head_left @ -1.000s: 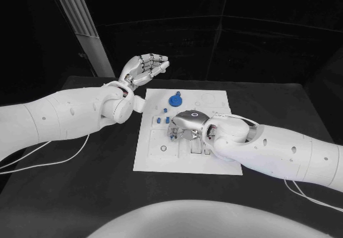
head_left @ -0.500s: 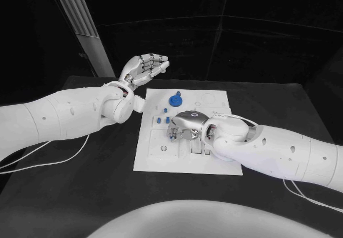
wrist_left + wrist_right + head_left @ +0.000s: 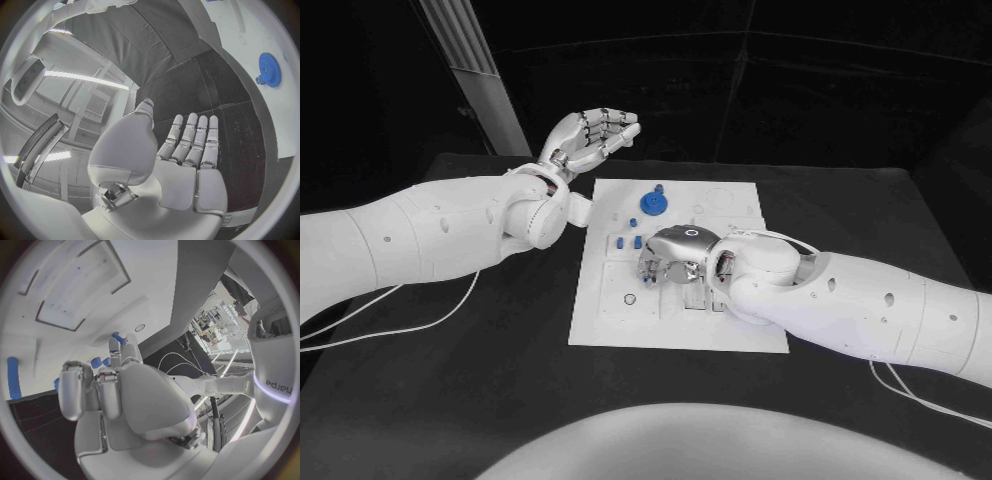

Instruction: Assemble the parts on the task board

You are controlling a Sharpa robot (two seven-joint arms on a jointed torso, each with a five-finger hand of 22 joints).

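The white task board [image 3: 733, 215] lies in the middle of the black table. A blue gear [image 3: 653, 203] [image 3: 269, 70] stands near the board's far edge. Small blue pegs [image 3: 619, 241] stand at the board's left side. My right hand [image 3: 672, 256] [image 3: 119, 390] is down on the board's middle, fingers curled toward it. Its fingertips [image 3: 128, 346] reach a small blue part [image 3: 115, 337], with more blue pieces [image 3: 97, 362] beside them; whether it grips one is hidden. My left hand [image 3: 589, 135] [image 3: 184, 150] is raised off the table beyond the board's far left corner, fingers apart and empty.
A blue peg [image 3: 12, 377] lies on the board away from the right hand. A small ring [image 3: 630, 299] sits on the board's near left. Bare black table [image 3: 488, 380] surrounds the board. A pale post [image 3: 480, 70] rises at the far left.
My right hand has stayed in practically the same place over the board. The left hand stays raised and has not moved.
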